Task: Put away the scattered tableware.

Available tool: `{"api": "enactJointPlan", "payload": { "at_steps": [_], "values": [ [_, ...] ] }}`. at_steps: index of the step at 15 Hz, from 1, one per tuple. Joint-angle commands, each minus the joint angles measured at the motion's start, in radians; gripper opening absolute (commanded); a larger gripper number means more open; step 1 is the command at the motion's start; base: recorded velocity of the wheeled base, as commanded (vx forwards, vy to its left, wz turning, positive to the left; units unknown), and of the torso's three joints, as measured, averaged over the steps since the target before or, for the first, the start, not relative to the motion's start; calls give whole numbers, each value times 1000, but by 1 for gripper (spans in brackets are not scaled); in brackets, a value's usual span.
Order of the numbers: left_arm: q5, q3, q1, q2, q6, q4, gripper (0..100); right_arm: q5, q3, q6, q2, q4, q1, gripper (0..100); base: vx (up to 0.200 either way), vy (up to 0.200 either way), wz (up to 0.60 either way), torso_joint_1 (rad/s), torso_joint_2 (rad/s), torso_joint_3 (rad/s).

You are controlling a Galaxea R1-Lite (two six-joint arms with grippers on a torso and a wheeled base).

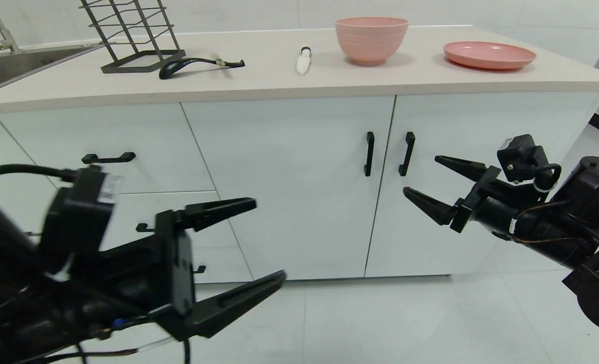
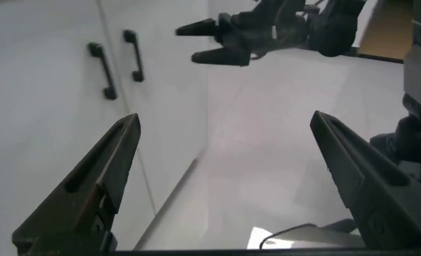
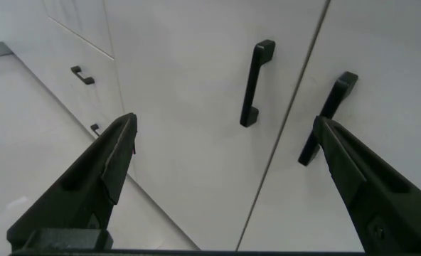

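Head view puts the pink bowl point(image 1: 371, 40), plate point(image 1: 489, 54) and black spoon point(image 1: 198, 64) on the worktop point(image 1: 279, 83), well above the left gripper point(image 1: 269, 238) and right gripper point(image 1: 420, 175), both with fingers spread and empty; the bowl, seemingly stiff and light, looks best pinched at its rim.

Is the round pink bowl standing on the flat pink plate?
No, the round pink bowl stands directly on the pale countertop, apart from the flat pink plate beside it.
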Motion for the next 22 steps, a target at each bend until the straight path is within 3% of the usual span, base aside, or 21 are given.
{"api": "enactJointPlan", "payload": {
  "at_steps": [1,4,7,8,9,12,15,18,22],
  "values": [
    [10,-185,-130,311,-2,-79,100,0,-12,0,-4,-1,19,100,0,0,0,0,0,0],
    [11,-403,-176,471,16,-77,100,4,-40,0,41,-1,3,100,0,0,0,0,0,0],
    [-8,-568,-181,549,93,-21,100,16,-101,0,85,-1,-17,100,0,0,0,0,0,0],
    [-47,-608,-179,563,108,-5,100,17,-110,0,102,-1,-26,100,0,0,0,0,0,0],
    [-133,-682,-168,590,108,18,100,45,-125,-2,144,-10,-46,100,0,0,0,0,0,0],
    [-197,-748,-134,639,103,45,100,91,-171,-13,208,-17,-78,100,0,0,0,0,0,0],
    [-186,-780,-119,645,82,65,100,103,-240,-11,259,-22,-116,100,0,0,0,0,0,0],
    [-62,-811,-125,647,42,68,100,166,-277,-13,306,-40,-130,100,0,0,0,0,0,0],
    [-53,-811,-159,627,39,70,100,168,-371,-11,348,-42,-129,100,0,0,0,0,0,0]
  ]
}}
